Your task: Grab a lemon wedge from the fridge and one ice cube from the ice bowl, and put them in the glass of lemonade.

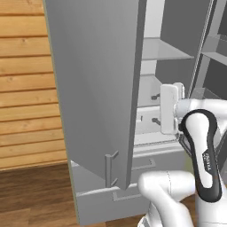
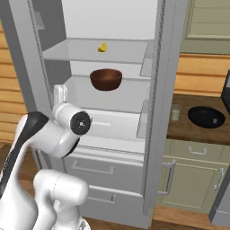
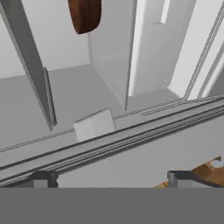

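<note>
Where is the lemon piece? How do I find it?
Look inside the open grey fridge. On its upper shelf, above the brown bowl, sits the lemon wedge. It is the only small bright yellow thing in there.

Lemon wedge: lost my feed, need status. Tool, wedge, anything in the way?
Tool open, empty, low inside the fridge. Lemon wedge on upper shelf, untouched. Brown bowl on shelf between.
</note>
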